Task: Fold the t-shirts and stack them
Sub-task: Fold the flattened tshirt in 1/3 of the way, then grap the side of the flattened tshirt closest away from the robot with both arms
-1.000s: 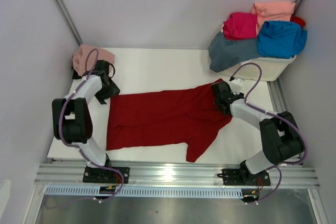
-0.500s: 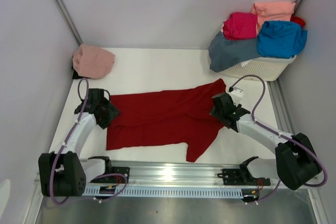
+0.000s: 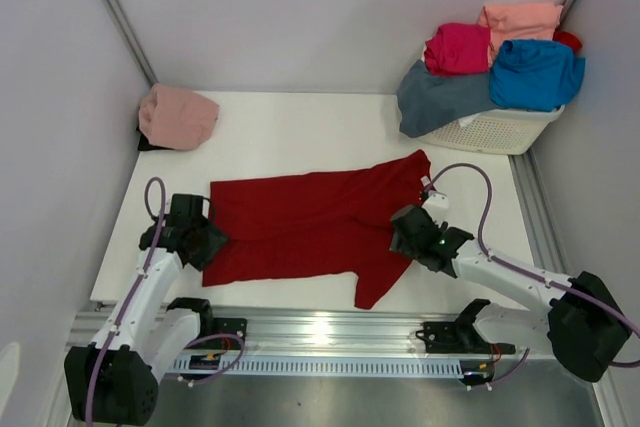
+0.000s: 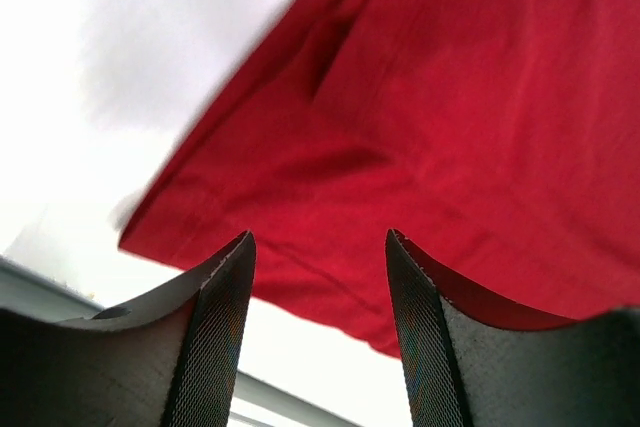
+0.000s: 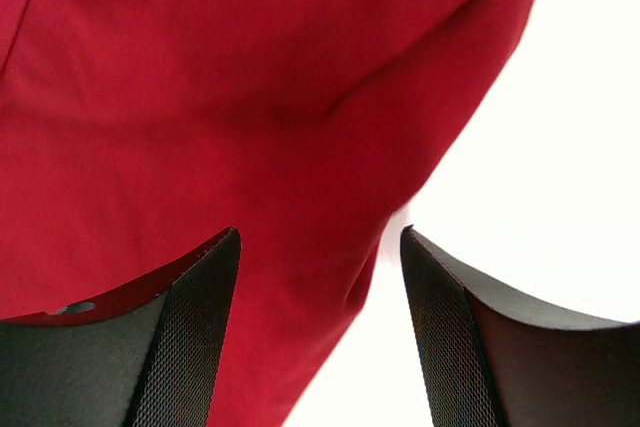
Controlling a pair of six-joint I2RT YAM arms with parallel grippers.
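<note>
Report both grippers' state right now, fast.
Left gripper: jaws open, holding nothing, over the dark red t-shirt at its left edge.
Right gripper: jaws open, holding nothing, over the same shirt's right side.

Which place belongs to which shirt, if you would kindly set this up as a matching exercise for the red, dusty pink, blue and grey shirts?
Shirts: 1 red shirt; 2 dusty pink shirt; 3 blue shirt; 4 grey shirt.
Places: A hanging over the basket's left rim; B spread flat, middle of the table; C atop the basket, right side; D bundled in the table's far left corner.
Pairs: 1-B; 2-D; 3-C; 4-A.
</note>
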